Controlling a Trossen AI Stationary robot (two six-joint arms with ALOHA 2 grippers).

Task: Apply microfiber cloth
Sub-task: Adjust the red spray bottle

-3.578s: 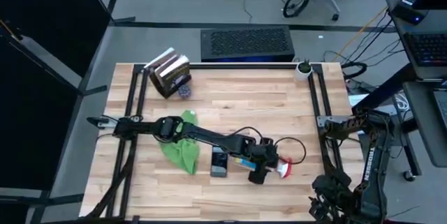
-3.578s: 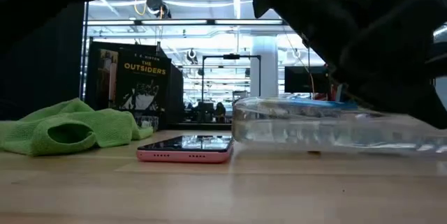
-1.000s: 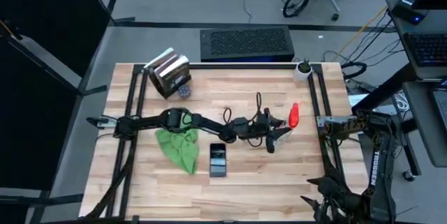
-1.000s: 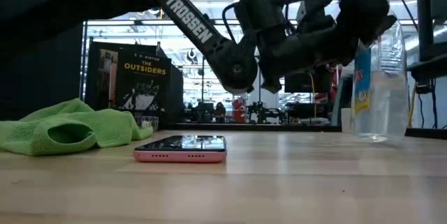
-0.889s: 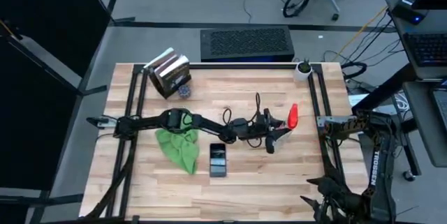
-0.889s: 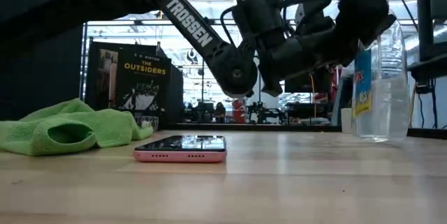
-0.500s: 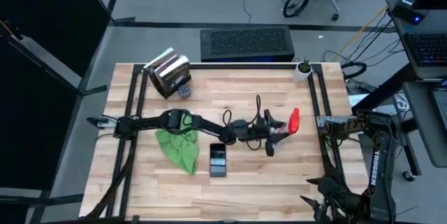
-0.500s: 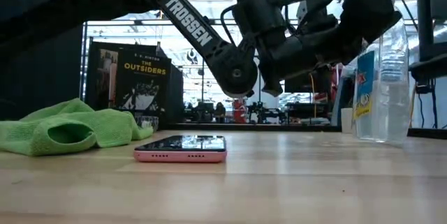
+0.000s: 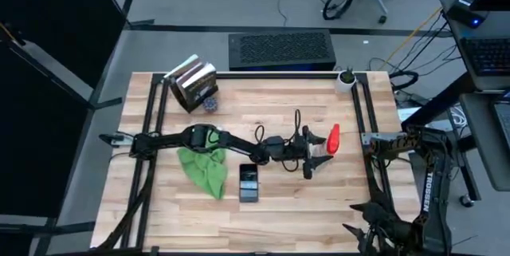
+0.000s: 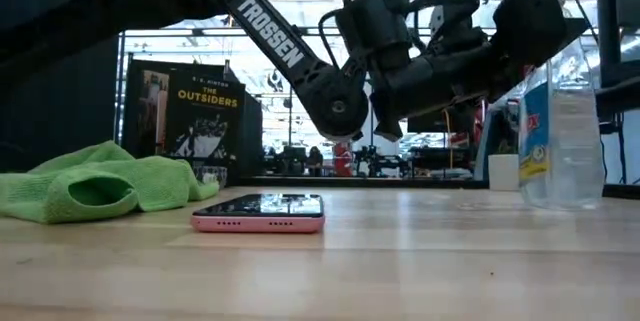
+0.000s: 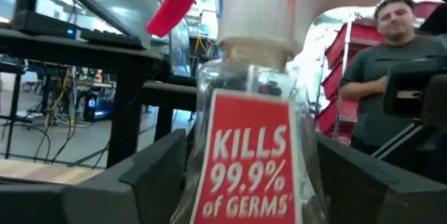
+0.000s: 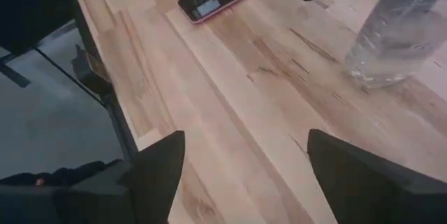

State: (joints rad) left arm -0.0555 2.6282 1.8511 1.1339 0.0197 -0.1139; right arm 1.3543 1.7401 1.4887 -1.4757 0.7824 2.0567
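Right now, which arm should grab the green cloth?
Left, likely. Its arm already spans the table past the microfiber cloth, though the left gripper first must release the spray bottle. The right gripper hangs over the table's edge.

A clear plastic spray bottle with red trigger [image 9: 329,142] stands upright on the wooden table [image 9: 271,216]. A pink-edged black smartphone [image 9: 249,183] lies flat nearby. Stacked books [image 9: 194,83] occupy one corner.

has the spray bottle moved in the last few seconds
Yes. The spray bottle, lying near the phone earlier, now stands upright farther from it, in the left pincer.
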